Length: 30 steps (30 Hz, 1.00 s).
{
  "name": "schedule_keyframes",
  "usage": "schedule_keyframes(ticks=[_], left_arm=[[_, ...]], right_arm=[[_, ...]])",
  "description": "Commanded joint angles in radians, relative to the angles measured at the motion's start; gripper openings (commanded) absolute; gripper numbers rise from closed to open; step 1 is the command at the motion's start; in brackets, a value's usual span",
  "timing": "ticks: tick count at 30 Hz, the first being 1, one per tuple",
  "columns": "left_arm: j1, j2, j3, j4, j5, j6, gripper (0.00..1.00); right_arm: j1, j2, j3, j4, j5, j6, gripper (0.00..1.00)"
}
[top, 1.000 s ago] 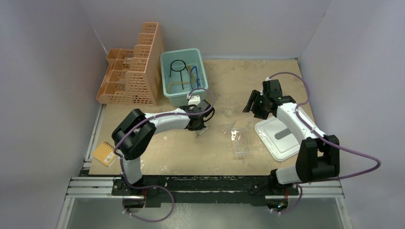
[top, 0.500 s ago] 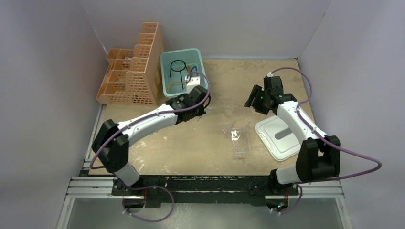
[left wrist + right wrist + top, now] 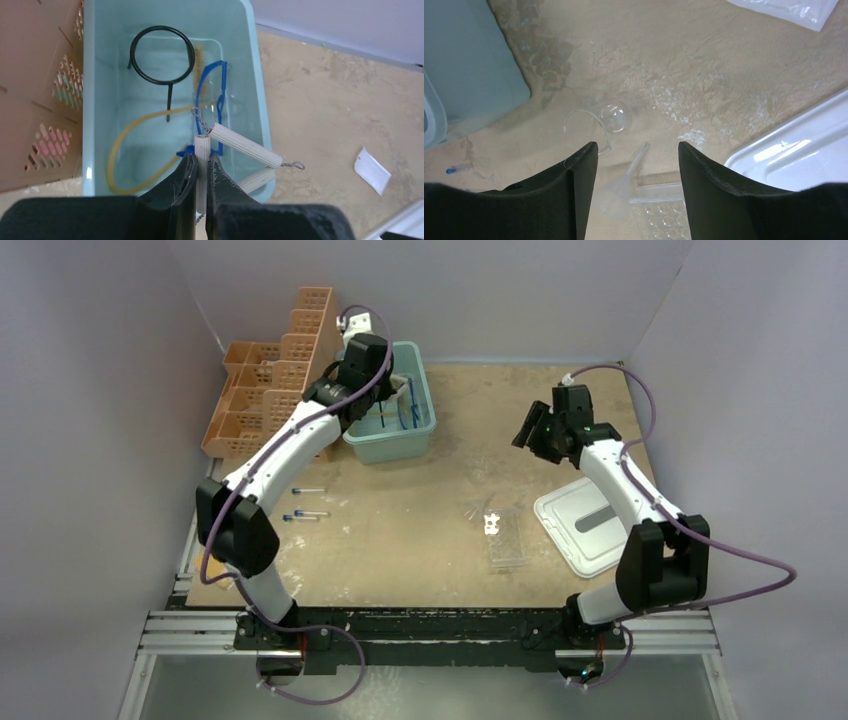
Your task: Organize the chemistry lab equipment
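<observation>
Left gripper [image 3: 201, 172] pinches the wire triangle [image 3: 243, 146] by one rod above the teal bin [image 3: 258, 95]; right gripper [image 3: 636, 148] gapes wide, empty.

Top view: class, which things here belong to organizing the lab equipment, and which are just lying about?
Job: triangle in left claw; ring, hose, goggles in bin; tubes, tube rack, glassware, funnel.
Lying about: orange rack, white tray, paper scrap.

Ring [image 3: 162, 54], hose [image 3: 145, 118], goggles [image 3: 210, 92] in bin [image 3: 89, 100] (basket rack [image 3: 37, 90] left).
</observation>
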Motion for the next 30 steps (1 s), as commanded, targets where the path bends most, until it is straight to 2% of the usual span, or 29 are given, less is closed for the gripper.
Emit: schedule_keyframes(ticks=[1, 6, 14, 23, 30], left_arm=[[0.049, 0.127, 0.097, -0.052, 0.032, 0.076, 0.0], [0.087, 0.272, 0.182, -0.057, 0.104, 0.091, 0.0], [0.097, 0.429, 0.252, 0.009, 0.08, 0.05, 0.0], [0.097, 0.465, 0.229, 0.076, 0.027, 0.039, 0.0], [0.097, 0.378, 0.17, 0.019, 0.117, 0.068, 0.0]], right_arm=[[-0.004, 0.048, 0.069, 0.001, 0.034, 0.007, 0.62], [-0.005, 0.101, 0.106, 0.009, 0.043, 0.009, 0.62], [-0.005, 0.17, 0.162, 0.007, 0.034, 0.013, 0.61], [-0.005, 0.199, 0.185, 0.008, 0.02, 0.016, 0.61], [-0.006, 0.184, 0.165, 0.009, 0.014, 0.021, 0.61]])
